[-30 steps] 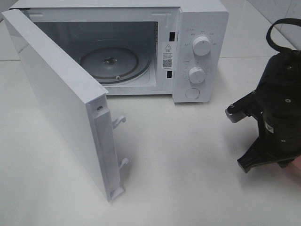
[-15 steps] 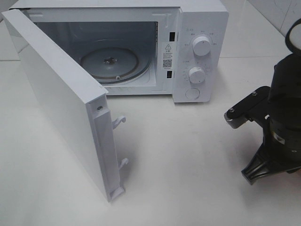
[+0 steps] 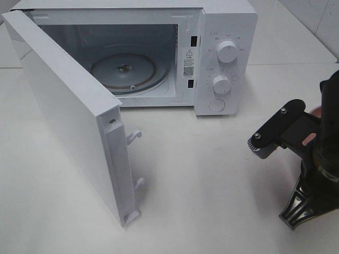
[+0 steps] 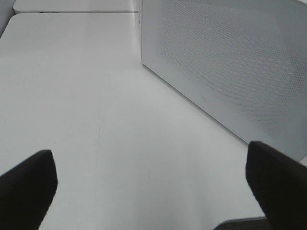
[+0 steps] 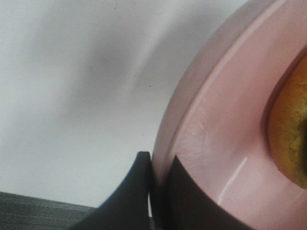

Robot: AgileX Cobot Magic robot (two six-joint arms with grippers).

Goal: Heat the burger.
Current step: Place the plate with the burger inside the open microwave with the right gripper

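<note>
In the right wrist view only the golden-brown edge of the burger shows. It lies on a pink round plate. My right gripper is shut on the plate's rim, one finger under it and one on top. In the exterior high view my right arm stands at the far right, covering the burger, and a pink sliver of plate peeks out behind it. My left gripper is open and empty, high over the table beside the microwave's door.
The white microwave stands at the back. Its door swings wide toward the front left, and the glass turntable inside is bare. Two knobs sit on the right panel. White tabletop lies between the microwave and my right arm.
My right arm has shifted to the right and toward the front of the exterior view, tilting as it went. The microwave and its door have not moved.
</note>
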